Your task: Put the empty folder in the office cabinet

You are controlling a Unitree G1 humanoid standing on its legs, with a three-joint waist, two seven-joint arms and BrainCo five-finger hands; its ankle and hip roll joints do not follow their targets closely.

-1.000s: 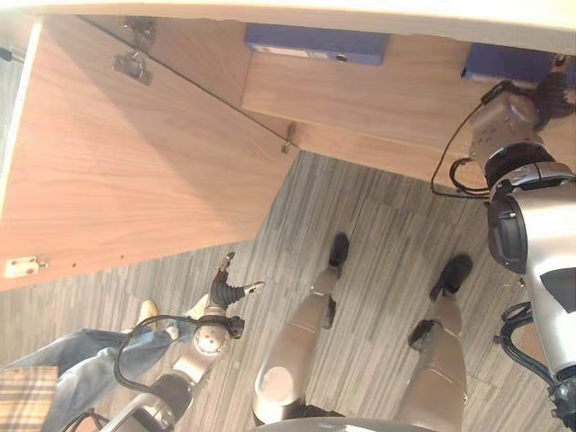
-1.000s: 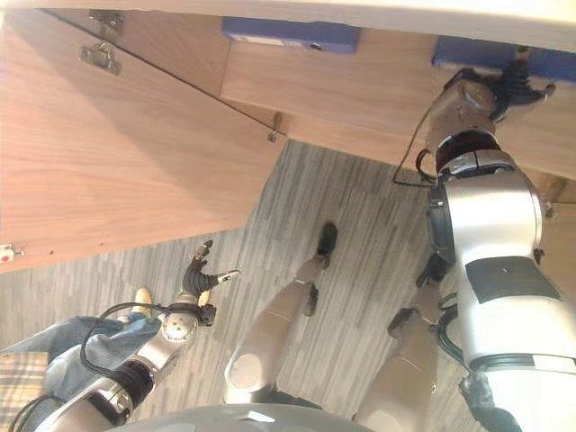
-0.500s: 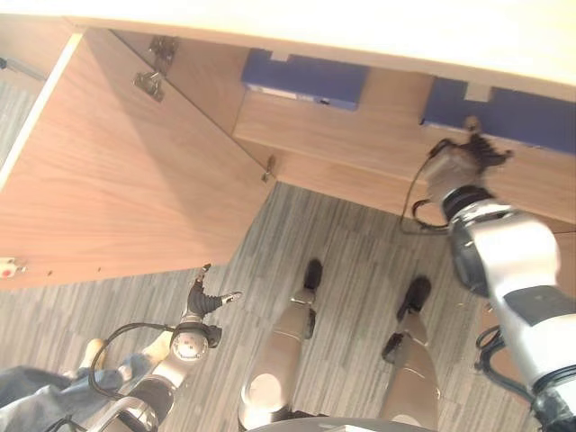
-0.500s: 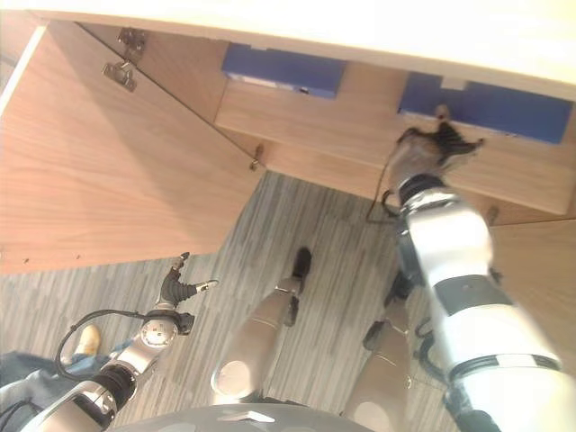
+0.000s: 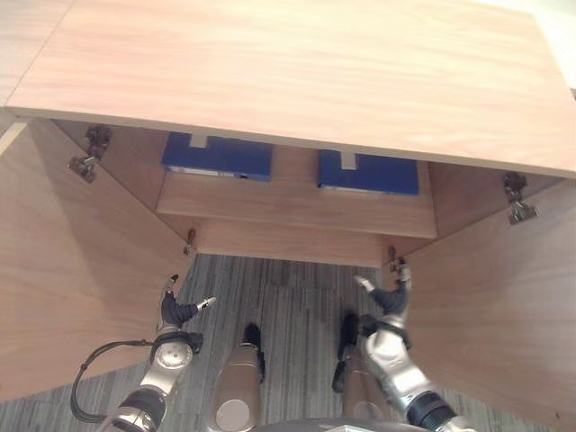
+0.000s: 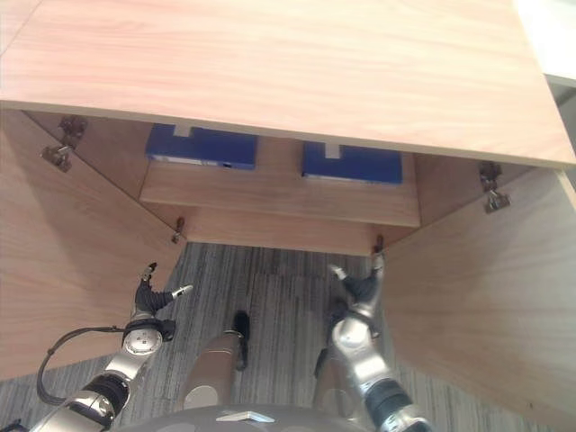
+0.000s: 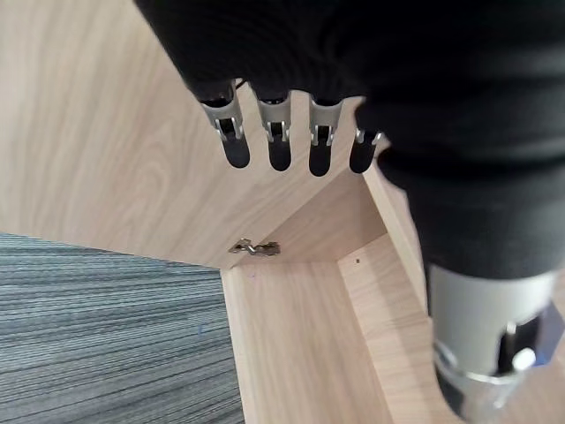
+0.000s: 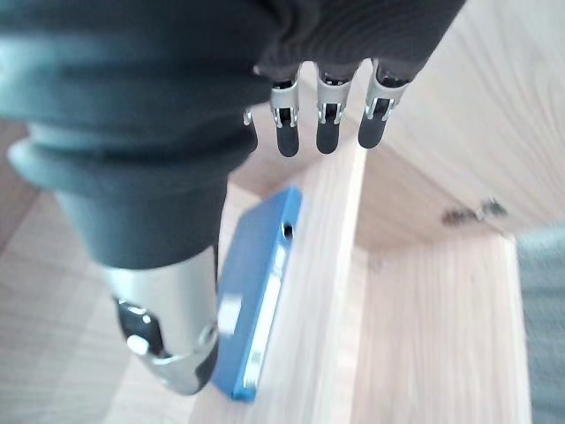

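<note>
Apparently done, both folders (image 5: 367, 174) lie on the cabinet shelf (image 5: 297, 196) above the right hand (image 5: 389, 300) and left hand (image 5: 173, 310), fingers relaxed, empty.

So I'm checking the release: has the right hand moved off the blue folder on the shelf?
Yes. The right hand has moved away from the right blue folder on the shelf and now hangs open over the floor.

Head cams down on cabinet (image 5: 297, 81); wrist cams close along hands.
</note>
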